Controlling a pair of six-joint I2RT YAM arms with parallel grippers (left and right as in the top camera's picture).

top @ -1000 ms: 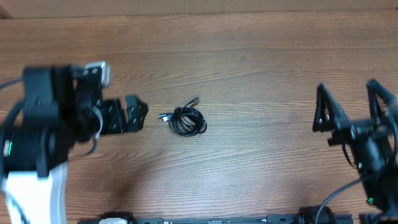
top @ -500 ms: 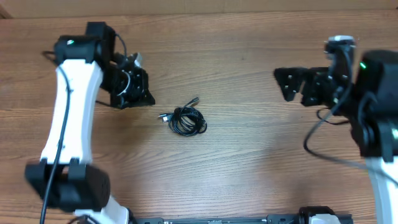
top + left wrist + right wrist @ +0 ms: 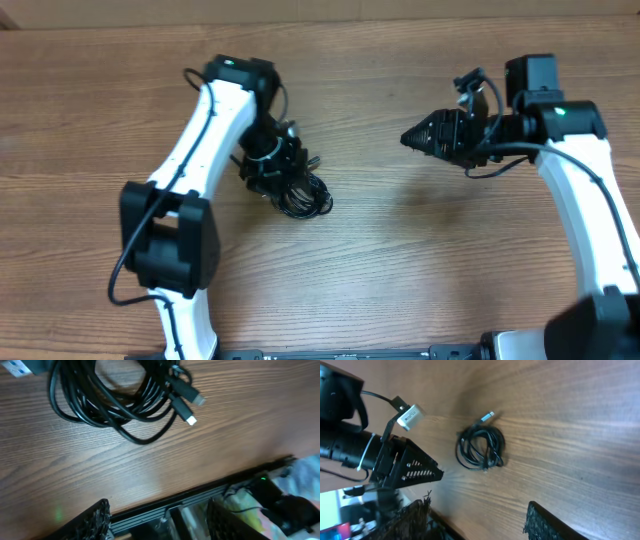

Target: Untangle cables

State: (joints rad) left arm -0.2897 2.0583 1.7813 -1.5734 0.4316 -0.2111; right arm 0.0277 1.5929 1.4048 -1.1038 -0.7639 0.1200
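Two arms work over one wide wooden table [image 3: 400,280], and from my seat the risks mostly come from the bigger parts. The left arm [image 3: 205,120] bends in from the left side and sits low over the work. If I drop it carelessly, its wrist could press the bundle flat instead of picking out a strand. The right arm [image 3: 580,170] reaches in from the other side. If both close in together, they could meet over the middle.

The left gripper [image 3: 280,168] has its fingers spread wide with nothing between them. The right gripper [image 3: 420,138] is spread wide too, empty, and well apart from the work.

The cables [image 3: 303,196] lie in one tight coil near the table's centre, just below the left fingertips. Grabbing several loops at once would probably drag the whole knot along rather than loosen it. The small plugs [image 3: 191,420] stick out at the coil's edge and could snag on a loop if pulled the wrong way.

There is bare wood all around the coil. The black rail [image 3: 350,354] on the near edge is the only boundary nearby.
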